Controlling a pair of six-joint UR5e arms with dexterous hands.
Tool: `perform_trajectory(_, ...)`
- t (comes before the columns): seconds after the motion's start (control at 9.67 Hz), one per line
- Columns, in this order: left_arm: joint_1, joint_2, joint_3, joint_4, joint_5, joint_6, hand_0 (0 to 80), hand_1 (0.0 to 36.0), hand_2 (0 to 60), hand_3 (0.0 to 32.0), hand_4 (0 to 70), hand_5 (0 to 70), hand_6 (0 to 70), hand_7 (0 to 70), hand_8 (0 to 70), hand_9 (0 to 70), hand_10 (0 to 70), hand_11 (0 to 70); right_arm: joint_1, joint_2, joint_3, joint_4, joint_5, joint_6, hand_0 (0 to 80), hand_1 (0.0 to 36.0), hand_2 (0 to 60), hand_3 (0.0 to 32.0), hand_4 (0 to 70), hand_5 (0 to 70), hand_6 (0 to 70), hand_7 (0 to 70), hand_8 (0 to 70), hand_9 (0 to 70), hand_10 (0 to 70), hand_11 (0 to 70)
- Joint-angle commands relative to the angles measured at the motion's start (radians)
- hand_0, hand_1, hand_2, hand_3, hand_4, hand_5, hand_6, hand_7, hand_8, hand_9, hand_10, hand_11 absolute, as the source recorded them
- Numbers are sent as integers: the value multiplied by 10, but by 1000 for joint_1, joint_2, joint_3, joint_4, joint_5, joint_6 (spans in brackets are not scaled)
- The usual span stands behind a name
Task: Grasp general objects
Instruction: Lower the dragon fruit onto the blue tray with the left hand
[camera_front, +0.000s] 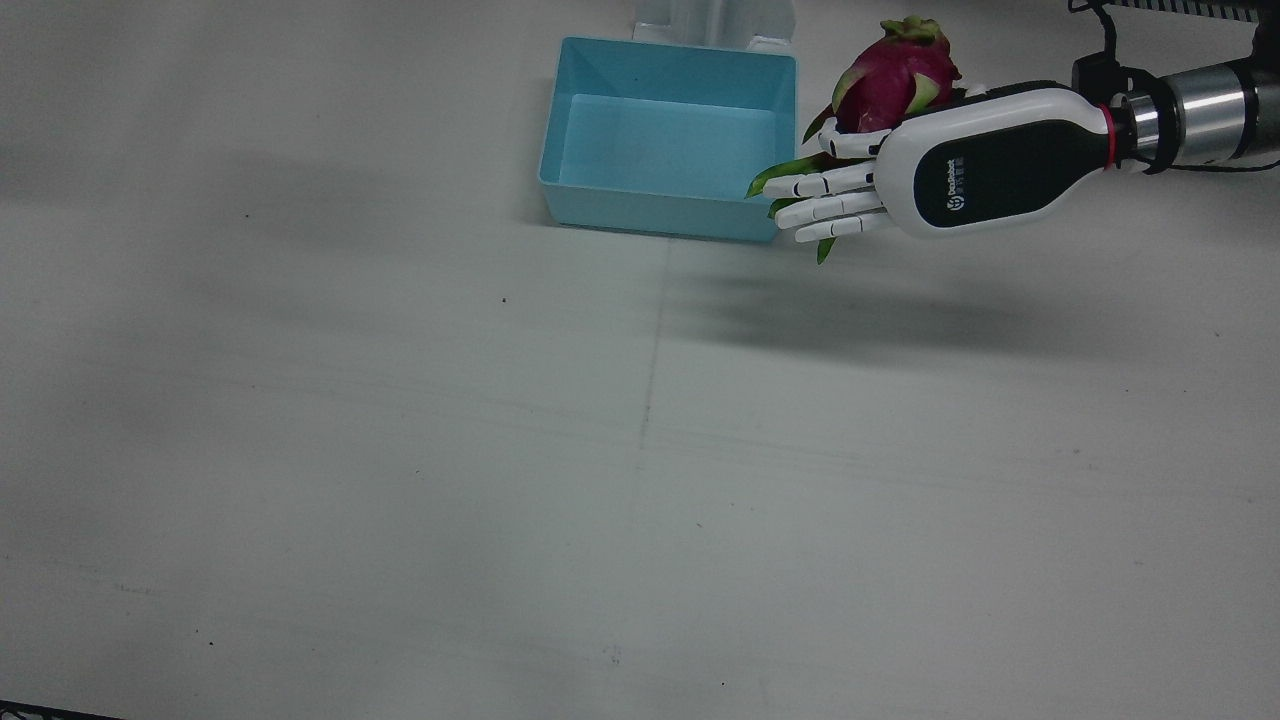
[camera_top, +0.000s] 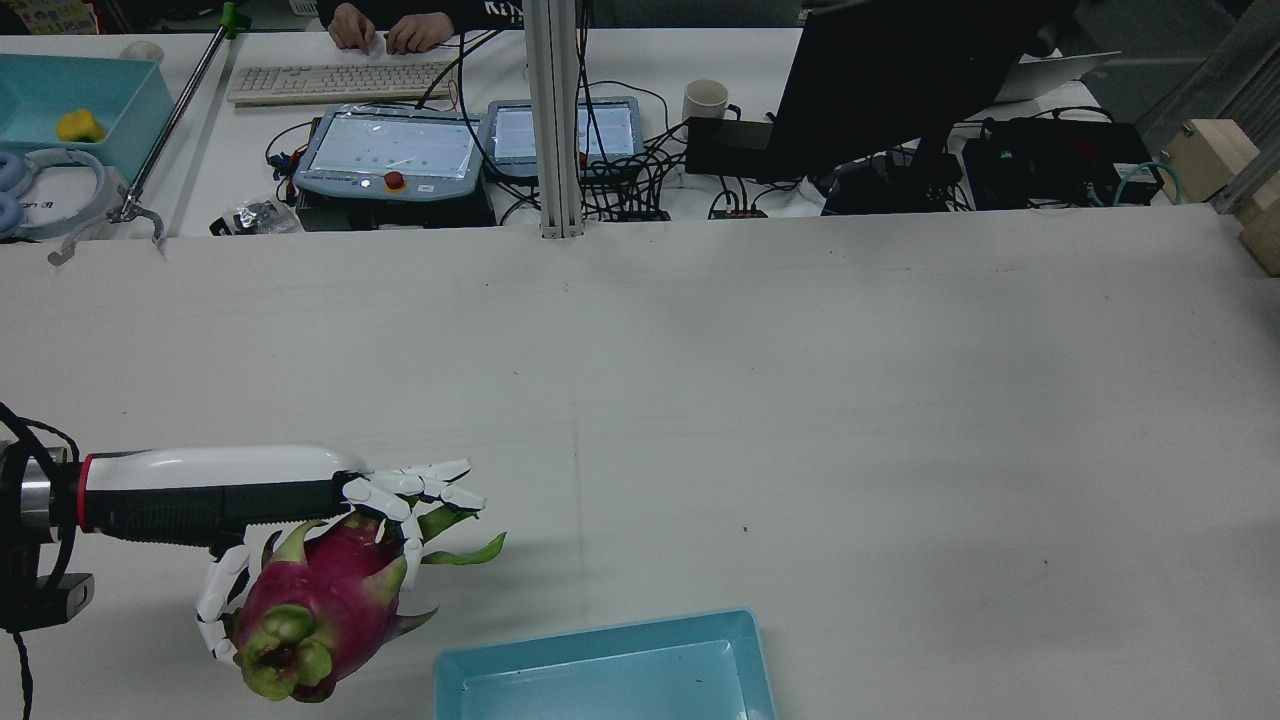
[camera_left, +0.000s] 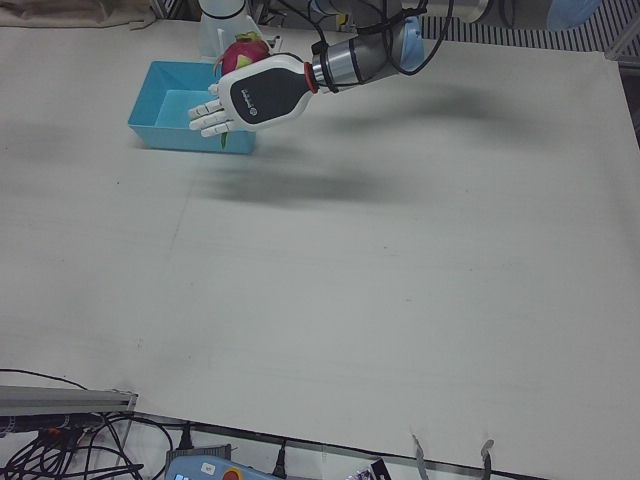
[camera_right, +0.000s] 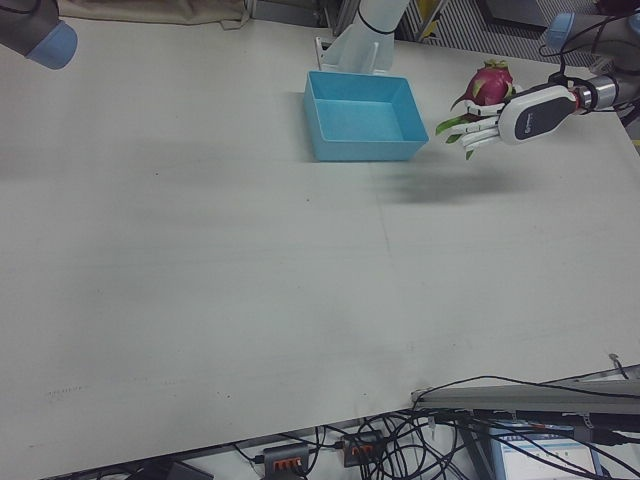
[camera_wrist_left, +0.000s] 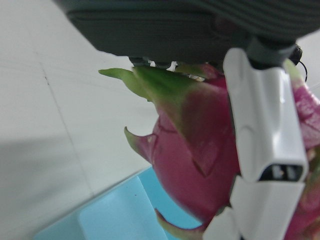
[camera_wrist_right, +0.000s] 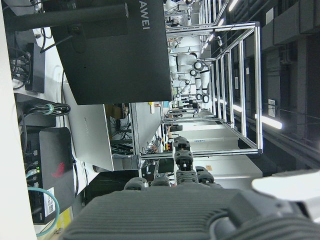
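The left hand (camera_front: 905, 180) is wrapped around a dragon fruit (camera_top: 310, 605), its fingers (camera_top: 415, 492) along the far side and thumb around the side near the wrist, carrying it clear of the table (camera_front: 400, 450). The palm lies sideways, so the fruit's weight rests in the cupped fingers rather than in a pinch. It hangs just beside the blue bin (camera_front: 668, 140), off the bin's short wall (not yet over the opening), likely for a drop. The right hand is open, empty and idle.

A pale white table (camera_front: 400, 450) is being occupied by a light blue bin (camera_front: 668, 210), set near the robot's edge.
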Motion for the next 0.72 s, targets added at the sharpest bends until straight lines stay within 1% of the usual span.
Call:
perform_trajectory(0.0, 129, -3, -24, 5, -67, -96, 800, 360, 600, 0, 559, 523, 85, 132, 7, 12, 0, 24, 0, 0, 0, 0, 0, 0, 0, 0, 0, 0, 0, 0, 0, 0, 0, 0, 0, 0)
perform_trajectory(0.1, 188, -24, -22, -3, -123, -123, 800, 360, 600, 0, 585, 532, 92, 138, 9, 13, 0, 17, 0, 0, 0, 0, 0, 0, 0, 0, 0, 0, 0, 0, 0, 0, 0, 0, 0, 0)
perform_trajectory(0.21, 235, -78, -19, 26, -156, -138, 800, 360, 600, 0, 607, 542, 98, 138, 9, 13, 0, 15, 0, 0, 0, 0, 0, 0, 0, 0, 0, 0, 0, 0, 0, 0, 0, 0, 0, 0)
perform_trajectory(0.31, 268, -145, -11, 72, -165, -138, 800, 360, 600, 0, 626, 549, 104, 141, 10, 14, 0, 13, 0, 0, 0, 0, 0, 0, 0, 0, 0, 0, 0, 0, 0, 0, 0, 0, 0, 0)
perform_trajectory(0.41, 294, -214, 11, 107, -176, -138, 800, 360, 600, 0, 626, 549, 107, 144, 11, 14, 0, 14, 0, 0, 0, 0, 0, 0, 0, 0, 0, 0, 0, 0, 0, 0, 0, 0, 0, 0)
perform_trajectory(0.52, 312, -257, 60, 109, -182, -140, 800, 360, 600, 0, 614, 544, 106, 147, 11, 15, 0, 18, 0, 0, 0, 0, 0, 0, 0, 0, 0, 0, 0, 0, 0, 0, 0, 0, 0, 0)
perform_trajectory(0.62, 320, -284, 109, 92, -191, -140, 797, 360, 600, 0, 540, 521, 93, 151, 8, 16, 0, 15, 0, 0, 0, 0, 0, 0, 0, 0, 0, 0, 0, 0, 0, 0, 0, 0, 0, 0)
